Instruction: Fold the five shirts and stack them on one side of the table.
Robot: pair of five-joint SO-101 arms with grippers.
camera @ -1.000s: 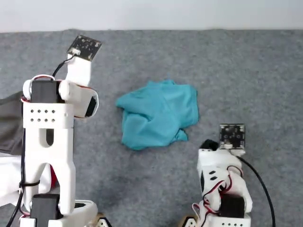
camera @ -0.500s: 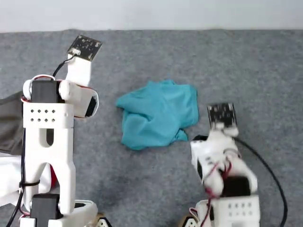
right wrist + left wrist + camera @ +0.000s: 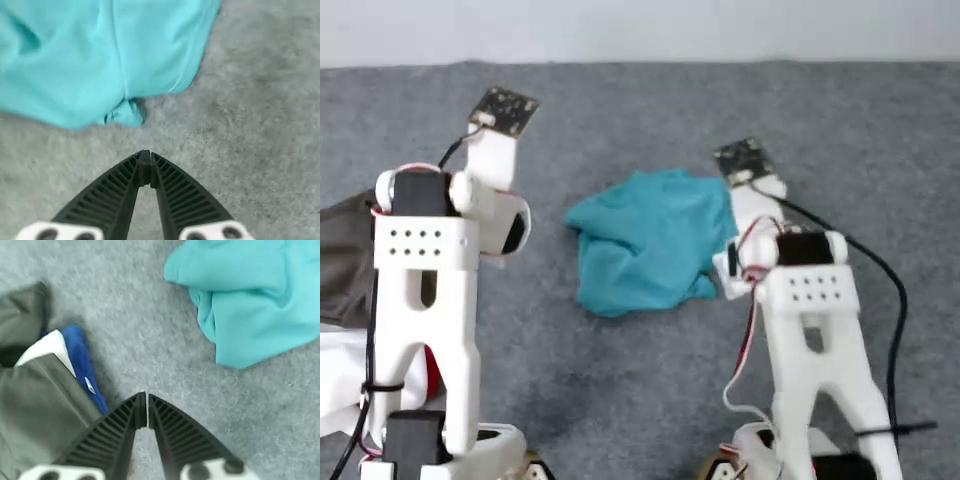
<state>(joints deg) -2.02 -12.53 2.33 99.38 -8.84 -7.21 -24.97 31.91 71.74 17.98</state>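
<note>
Hovering by unfolded teal shirt (image 3: 650, 240): we have right gripper (image 3: 145, 159) and left gripper (image 3: 147, 401) pinched, empty; next, probably opening onto hem.

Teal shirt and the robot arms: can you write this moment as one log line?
teal shirt: crumpled, unfolded, on table | left gripper: shut, empty | right gripper: shut, empty, near shirt's edge | other shirts: piled by left arm
</note>
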